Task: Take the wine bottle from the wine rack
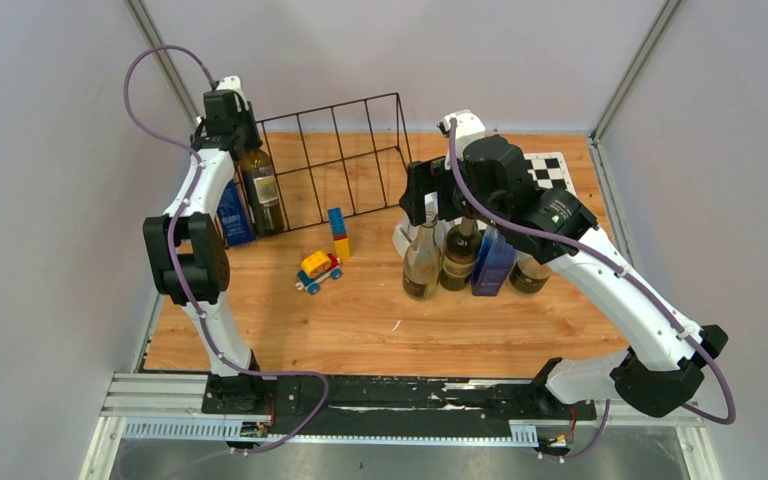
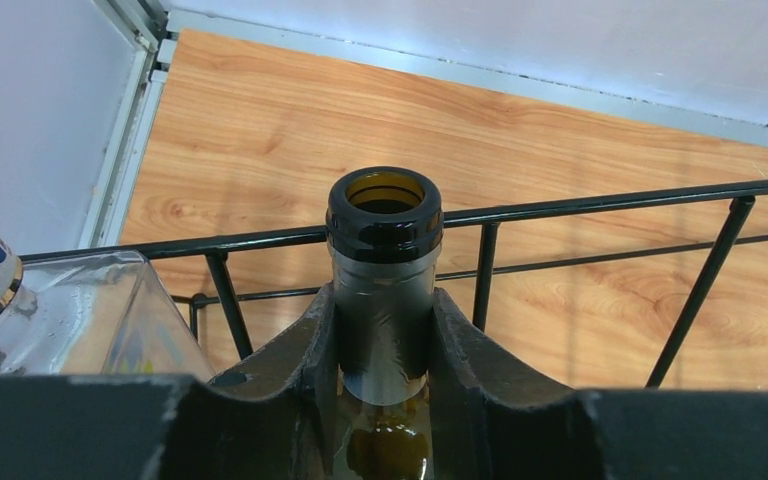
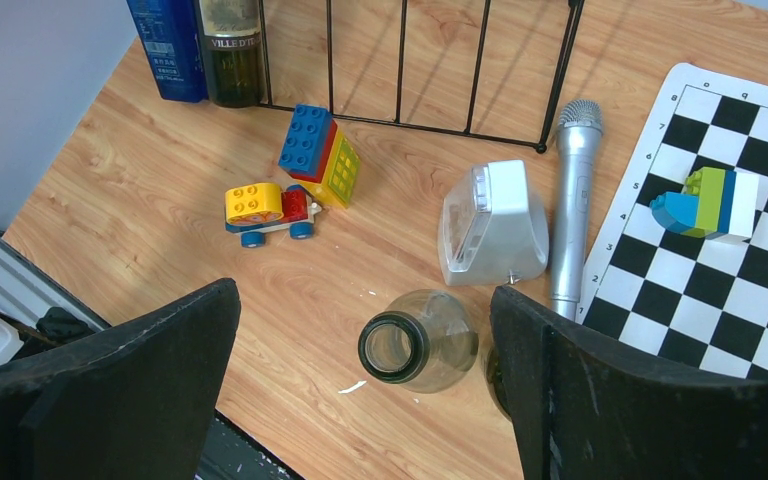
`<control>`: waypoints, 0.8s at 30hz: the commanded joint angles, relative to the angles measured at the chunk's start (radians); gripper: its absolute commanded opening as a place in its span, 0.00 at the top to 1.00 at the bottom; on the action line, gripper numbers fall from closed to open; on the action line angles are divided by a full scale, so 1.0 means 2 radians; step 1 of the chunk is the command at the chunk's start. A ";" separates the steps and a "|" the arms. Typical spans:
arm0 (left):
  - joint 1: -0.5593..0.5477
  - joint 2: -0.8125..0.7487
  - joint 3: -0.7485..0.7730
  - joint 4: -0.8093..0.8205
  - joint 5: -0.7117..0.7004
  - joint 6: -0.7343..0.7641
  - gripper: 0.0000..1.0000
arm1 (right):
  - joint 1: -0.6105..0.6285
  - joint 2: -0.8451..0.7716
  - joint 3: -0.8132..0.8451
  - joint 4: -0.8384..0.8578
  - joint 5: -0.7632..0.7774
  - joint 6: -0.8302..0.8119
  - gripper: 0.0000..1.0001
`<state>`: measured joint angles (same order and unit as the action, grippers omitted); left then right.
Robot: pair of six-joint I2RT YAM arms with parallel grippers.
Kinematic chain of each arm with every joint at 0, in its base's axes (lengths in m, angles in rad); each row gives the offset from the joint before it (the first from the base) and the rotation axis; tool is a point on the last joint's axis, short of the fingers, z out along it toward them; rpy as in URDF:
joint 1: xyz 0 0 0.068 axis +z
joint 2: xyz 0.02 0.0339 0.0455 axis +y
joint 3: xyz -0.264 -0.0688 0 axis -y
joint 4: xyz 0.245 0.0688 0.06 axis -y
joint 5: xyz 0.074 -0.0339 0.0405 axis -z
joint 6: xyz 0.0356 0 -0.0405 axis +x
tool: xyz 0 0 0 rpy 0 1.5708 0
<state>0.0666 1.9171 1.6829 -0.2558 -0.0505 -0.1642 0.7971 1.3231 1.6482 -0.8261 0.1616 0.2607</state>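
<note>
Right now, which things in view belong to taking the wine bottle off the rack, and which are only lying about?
Belong to the job: wine bottle, wine rack, left gripper shut on the bottle's neck.

Lying about: toy car, block tower, blue box, white device, microphone, chessboard mat, standing bottles under the open right gripper.
</note>
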 commanded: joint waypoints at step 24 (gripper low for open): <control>0.006 -0.201 -0.145 0.102 0.055 -0.006 1.00 | -0.002 -0.017 -0.016 0.010 0.007 -0.006 0.03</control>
<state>0.0708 1.6554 1.4265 -0.1658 0.0040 -0.1627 0.7971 1.3209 1.6306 -0.8257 0.1631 0.2600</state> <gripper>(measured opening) 0.379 0.970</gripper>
